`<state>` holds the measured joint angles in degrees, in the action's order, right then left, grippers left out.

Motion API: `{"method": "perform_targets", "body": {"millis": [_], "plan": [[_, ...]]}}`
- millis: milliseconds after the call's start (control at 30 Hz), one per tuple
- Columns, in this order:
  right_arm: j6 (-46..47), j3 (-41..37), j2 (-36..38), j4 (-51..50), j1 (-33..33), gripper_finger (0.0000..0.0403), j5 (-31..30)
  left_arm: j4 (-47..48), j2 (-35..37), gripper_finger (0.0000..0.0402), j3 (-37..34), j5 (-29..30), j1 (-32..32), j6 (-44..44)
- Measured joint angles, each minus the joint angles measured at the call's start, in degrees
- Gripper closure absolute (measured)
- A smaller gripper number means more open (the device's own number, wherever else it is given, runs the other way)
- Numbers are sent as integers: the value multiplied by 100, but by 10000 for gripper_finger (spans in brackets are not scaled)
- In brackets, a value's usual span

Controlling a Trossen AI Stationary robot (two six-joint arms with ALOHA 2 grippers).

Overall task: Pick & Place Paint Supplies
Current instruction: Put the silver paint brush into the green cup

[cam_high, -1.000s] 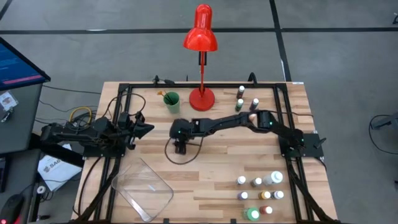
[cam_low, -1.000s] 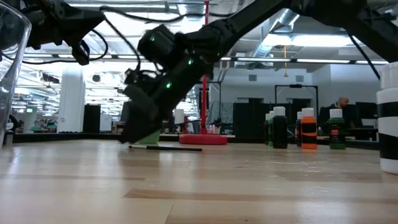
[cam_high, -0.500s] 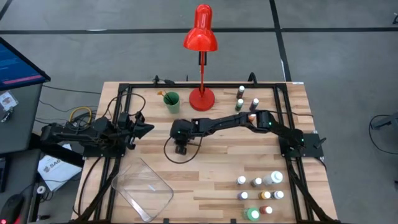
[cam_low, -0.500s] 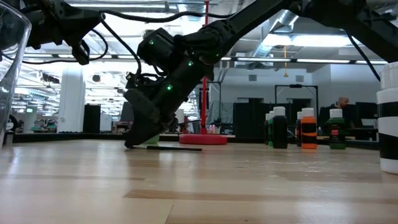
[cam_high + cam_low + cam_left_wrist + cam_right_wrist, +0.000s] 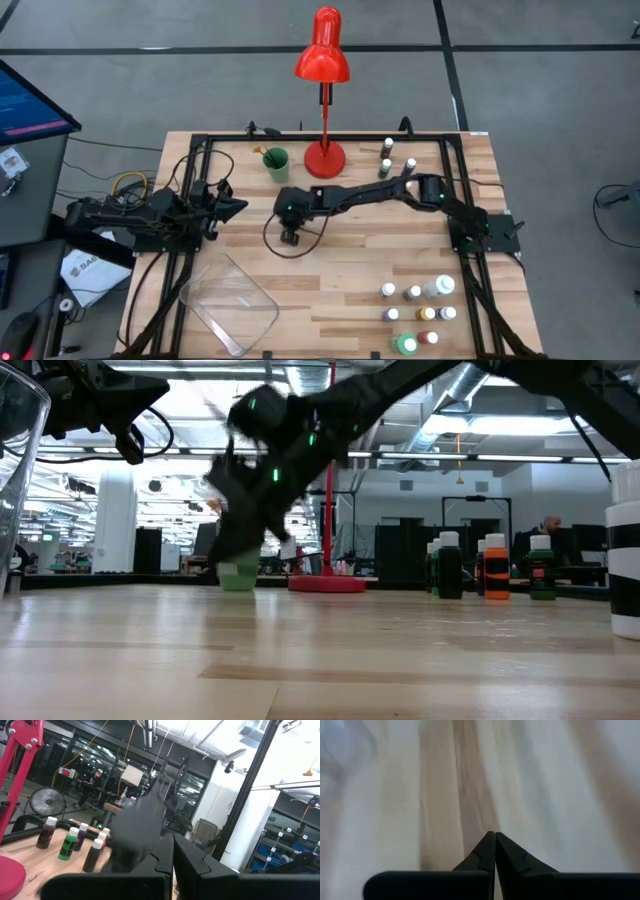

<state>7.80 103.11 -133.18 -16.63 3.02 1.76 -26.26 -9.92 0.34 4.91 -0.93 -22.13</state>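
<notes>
Wooden table (image 5: 340, 290) lies bare just under the right gripper (image 5: 289, 237), its fingertips pressed together and pinching a thin black pen; green cup (image 5: 276, 163) stands beyond. Left gripper (image 5: 238, 207) waits aside, fingers pressed together.

Wood table (image 5: 330, 290): bottles (image 5: 418, 315), tray (image 5: 228, 303), lamp (image 5: 324, 158), cup (image 5: 276, 164).

bare wood mid-table, red lamp (image 5: 324, 100) and green cup (image 5: 276, 163) behind

Pale planked wooden table (image 5: 340, 290) with a smooth sheen, clear glossy plastic tray (image 5: 228, 303), glossy red lamp (image 5: 322, 45)
</notes>
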Motion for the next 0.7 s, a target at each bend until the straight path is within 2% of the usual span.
{"method": "perform_targets", "body": {"millis": [267,433,700], "plan": [[-99,11,865,786,304,402,-157,-14,0,401,0,-2,0,-1],[-397,24,1211,2125,680,403,-212,-43,0,401,0,-9,0,-1],[-628,33,1209,4266,1242,403,-173,-60,0,401,0,-20,0,0]]}}
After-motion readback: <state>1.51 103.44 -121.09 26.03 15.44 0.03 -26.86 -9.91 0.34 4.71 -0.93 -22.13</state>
